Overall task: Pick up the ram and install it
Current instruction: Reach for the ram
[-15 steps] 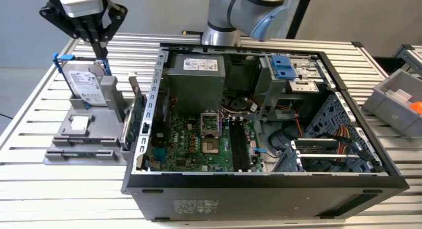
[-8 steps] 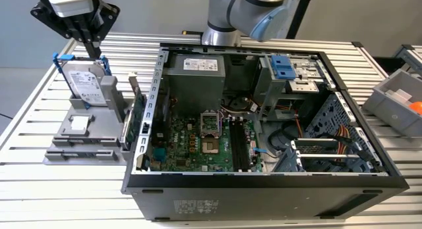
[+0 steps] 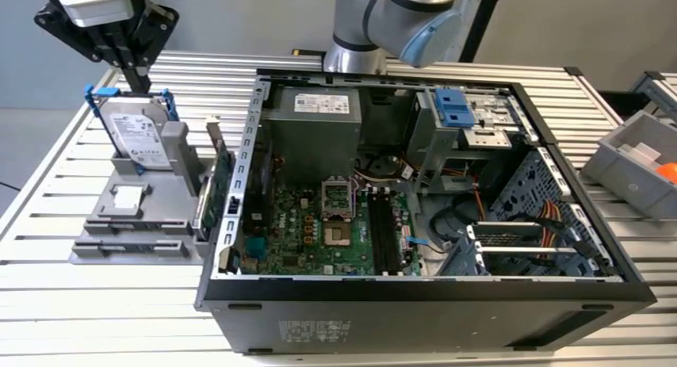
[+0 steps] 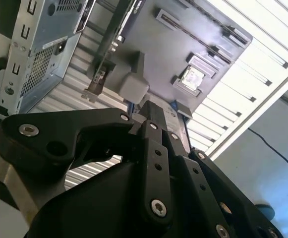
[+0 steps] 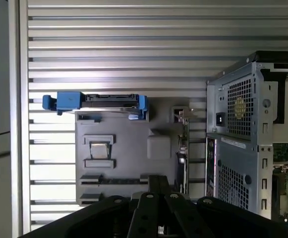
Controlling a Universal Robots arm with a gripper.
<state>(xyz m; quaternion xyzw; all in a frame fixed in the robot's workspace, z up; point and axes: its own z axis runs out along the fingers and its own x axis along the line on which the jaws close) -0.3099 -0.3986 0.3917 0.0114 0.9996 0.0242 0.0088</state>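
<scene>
Grey holder [image 3: 148, 254] at the counter [image 3: 63, 303] edge on the exterior view's left, keeping the ram [image 5: 115, 181] edge-up, likely for easy gripping — hand [image 3: 136, 83] above, pressed together, empty.

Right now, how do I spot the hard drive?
In the exterior view, find the open computer case; to that view's left lies a grey fixture. The hard drive stands at its far end, silver, the only part in a blue frame.
</scene>
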